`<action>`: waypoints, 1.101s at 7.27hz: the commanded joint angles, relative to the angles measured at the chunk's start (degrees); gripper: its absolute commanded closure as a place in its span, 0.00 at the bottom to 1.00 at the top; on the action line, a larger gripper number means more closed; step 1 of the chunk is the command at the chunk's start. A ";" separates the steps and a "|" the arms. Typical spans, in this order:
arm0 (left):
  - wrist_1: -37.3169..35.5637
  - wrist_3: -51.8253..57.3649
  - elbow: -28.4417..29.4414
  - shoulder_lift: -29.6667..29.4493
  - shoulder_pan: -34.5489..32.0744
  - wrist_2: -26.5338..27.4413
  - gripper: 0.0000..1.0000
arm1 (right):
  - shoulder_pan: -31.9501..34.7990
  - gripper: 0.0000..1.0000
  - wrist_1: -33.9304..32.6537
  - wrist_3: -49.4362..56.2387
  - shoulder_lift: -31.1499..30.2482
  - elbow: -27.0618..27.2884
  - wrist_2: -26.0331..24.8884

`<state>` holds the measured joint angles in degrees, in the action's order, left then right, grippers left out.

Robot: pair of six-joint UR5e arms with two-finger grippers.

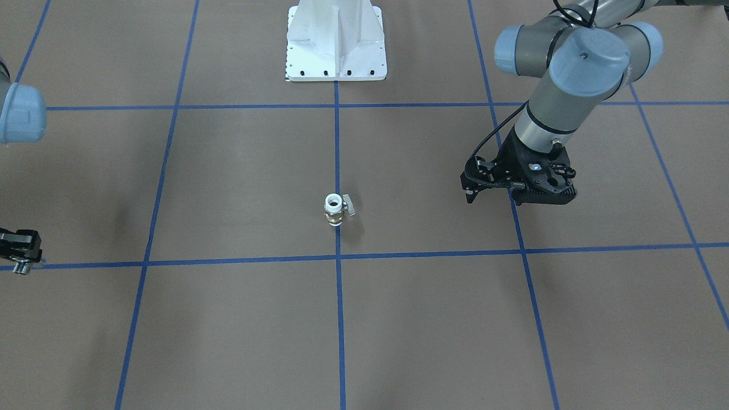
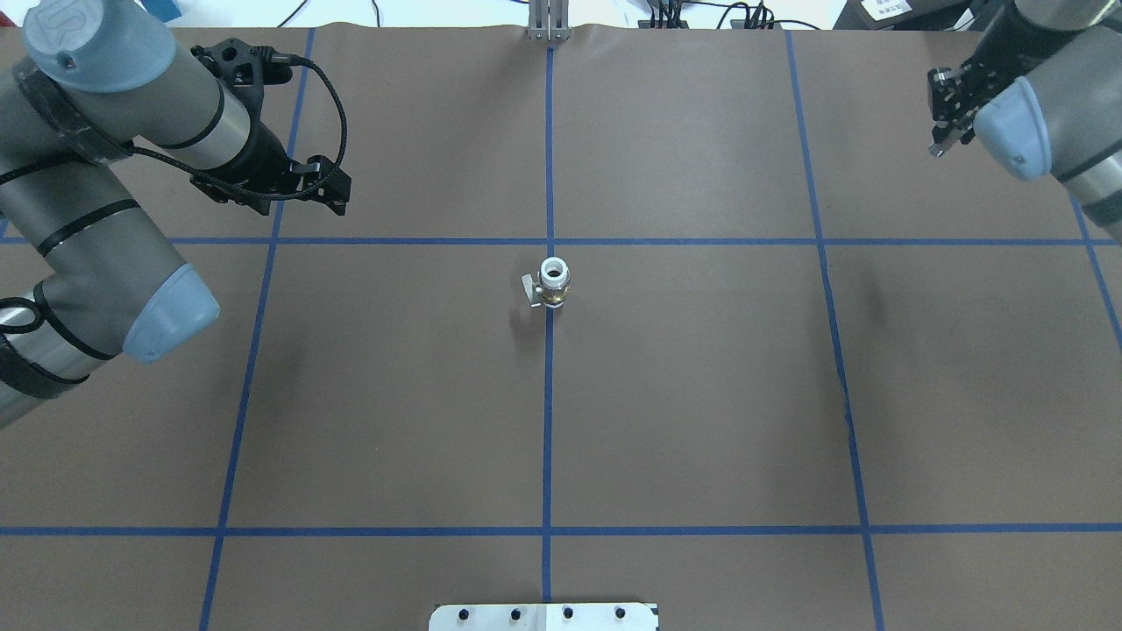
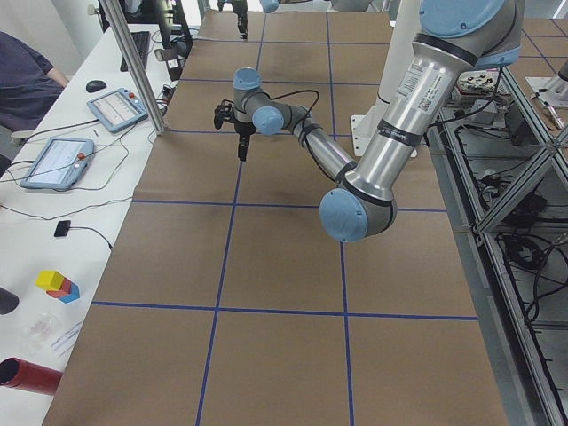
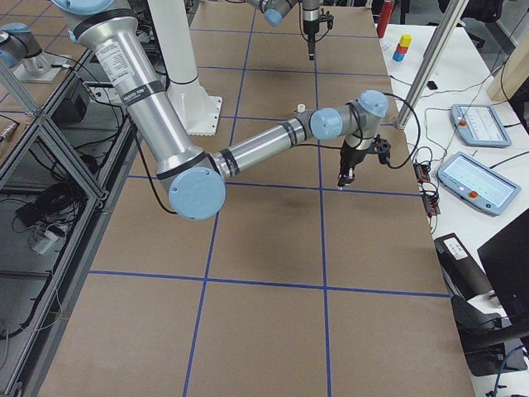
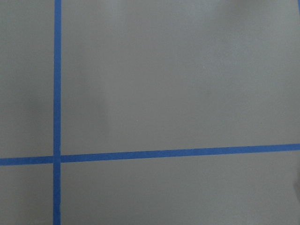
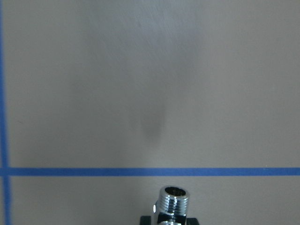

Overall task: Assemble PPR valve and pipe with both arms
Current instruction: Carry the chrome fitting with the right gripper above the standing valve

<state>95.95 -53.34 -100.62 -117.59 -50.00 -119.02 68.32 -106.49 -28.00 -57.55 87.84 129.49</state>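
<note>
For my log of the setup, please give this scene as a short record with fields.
valve: upright at the middle of the table, on a blue line, nothing touching it
pipe: held in the right gripper, threaded open end sticking out
left gripper: open, empty, above the table
right gripper: shut on pipe, far from valve
assembly: not yet begun

The black right end effector (image 1: 21, 255) is cut off by the front-facing view's left edge, and the short shiny chrome pipe fitting (image 1: 23, 266) gripped in it is too small there for its bend to be made out. In the right wrist view only its threaded open end is shown; the rest is cut off by the bottom edge. The black left end effector (image 1: 469, 195) is seen side-on, so the gap of its jaws cannot be judged.
</note>
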 commanded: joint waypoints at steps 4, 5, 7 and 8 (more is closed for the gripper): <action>2.73 3.77 -0.01 4.21 -0.97 0.19 0.00 | -16.96 1.00 -5.05 -33.12 30.67 -14.66 -0.64; 2.83 3.77 -0.01 4.39 -0.97 0.19 0.00 | -20.21 1.00 -4.70 -37.44 34.13 -16.54 -1.52; 2.75 3.68 0.07 4.39 -0.89 0.19 0.00 | -27.33 1.00 2.45 -45.08 33.22 -16.56 -8.52; 2.75 3.68 0.16 4.39 -0.80 0.10 0.00 | -28.84 1.00 7.21 -47.48 31.46 -16.74 -9.86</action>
<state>98.70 -49.66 -100.55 -113.24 -50.89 -118.87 42.34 -105.09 -71.48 -24.55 71.41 122.21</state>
